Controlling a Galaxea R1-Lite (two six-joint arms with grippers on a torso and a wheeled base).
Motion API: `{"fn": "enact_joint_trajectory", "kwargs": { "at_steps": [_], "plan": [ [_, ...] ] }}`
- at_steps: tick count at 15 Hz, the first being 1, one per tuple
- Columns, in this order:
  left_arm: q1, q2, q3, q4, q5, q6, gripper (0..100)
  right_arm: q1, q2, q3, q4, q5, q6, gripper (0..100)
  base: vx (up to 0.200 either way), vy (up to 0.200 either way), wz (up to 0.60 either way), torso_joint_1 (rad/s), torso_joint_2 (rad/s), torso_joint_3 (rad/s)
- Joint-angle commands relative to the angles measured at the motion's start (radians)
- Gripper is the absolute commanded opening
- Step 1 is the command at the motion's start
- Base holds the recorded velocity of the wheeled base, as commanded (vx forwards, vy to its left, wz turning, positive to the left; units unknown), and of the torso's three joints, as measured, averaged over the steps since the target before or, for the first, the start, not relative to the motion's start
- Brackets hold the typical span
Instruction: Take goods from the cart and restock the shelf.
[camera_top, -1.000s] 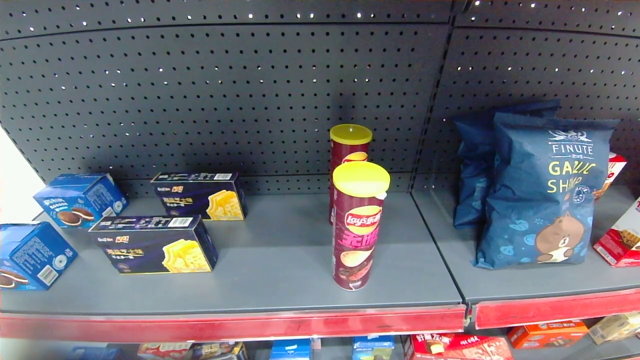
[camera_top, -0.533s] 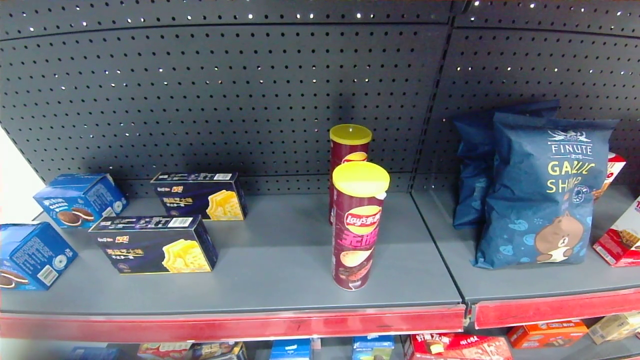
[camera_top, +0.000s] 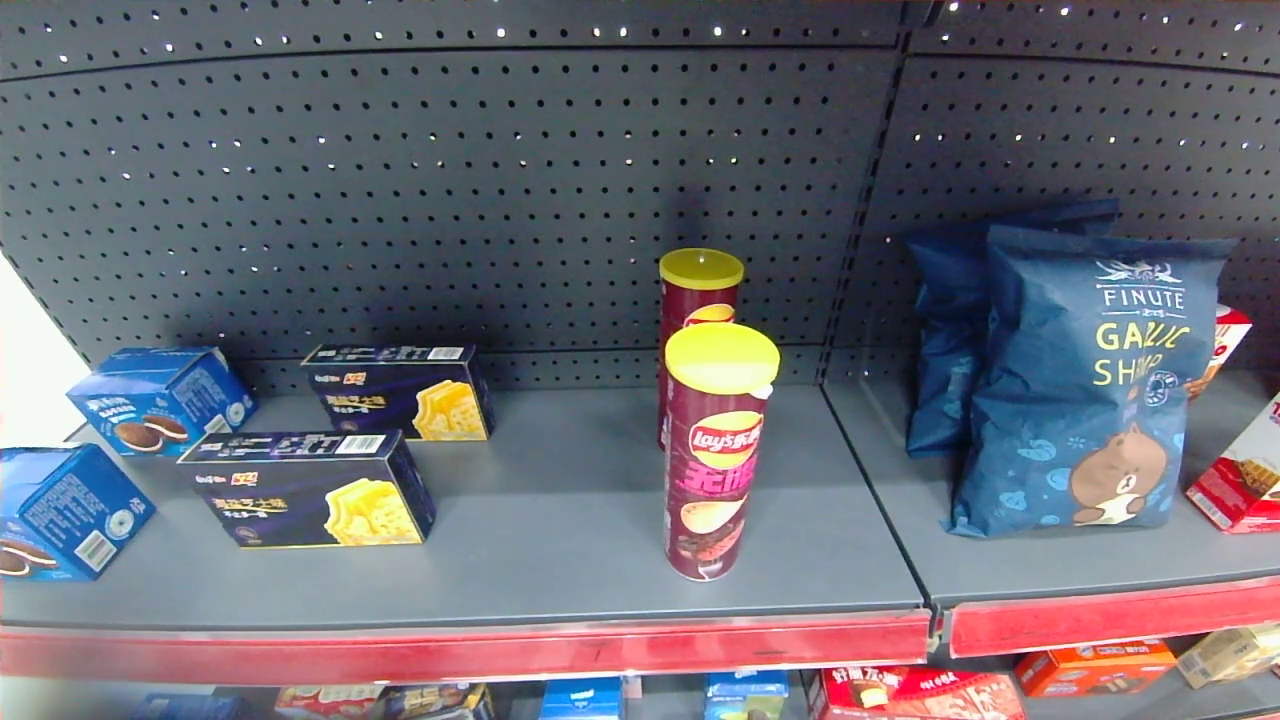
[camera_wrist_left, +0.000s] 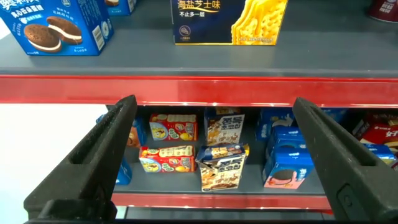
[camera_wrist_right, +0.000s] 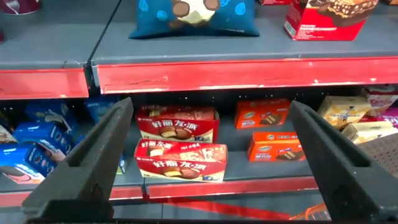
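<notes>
Holding my left tool (camera_wrist_left: 214, 106) and right tool (camera_wrist_right: 211, 106) spread and empty, I face the shelf (camera_top: 560, 520). It carries two chip cans (camera_top: 715, 470), cracker boxes (camera_top: 310, 490) and blue bags (camera_top: 1080, 390).

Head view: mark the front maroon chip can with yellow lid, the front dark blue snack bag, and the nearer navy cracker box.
Front maroon chip can with yellow lid (camera_top: 716, 470), head view, on its label.
Front dark blue snack bag (camera_top: 1090, 400), head view, front face.
Nearer navy cracker box (camera_top: 310, 505), head view, front face.
</notes>
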Motion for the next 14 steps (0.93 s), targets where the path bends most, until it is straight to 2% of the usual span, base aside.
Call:
{"fn": "enact_joint_trajectory", "kwargs": {
  "at_steps": [1,14],
  "plan": [
    [0.000,-0.002,-0.001,0.000,0.001,-0.001,100,0.000,-0.002,0.000,0.000,0.000,0.003,100,0.000,0.000,0.00,0.000,0.00,0.000],
    [0.000,-0.002,-0.001,0.000,0.001,-0.001,100,0.000,-0.002,0.000,0.000,0.000,0.003,100,0.000,0.000,0.00,0.000,0.00,0.000]
  ]
}}
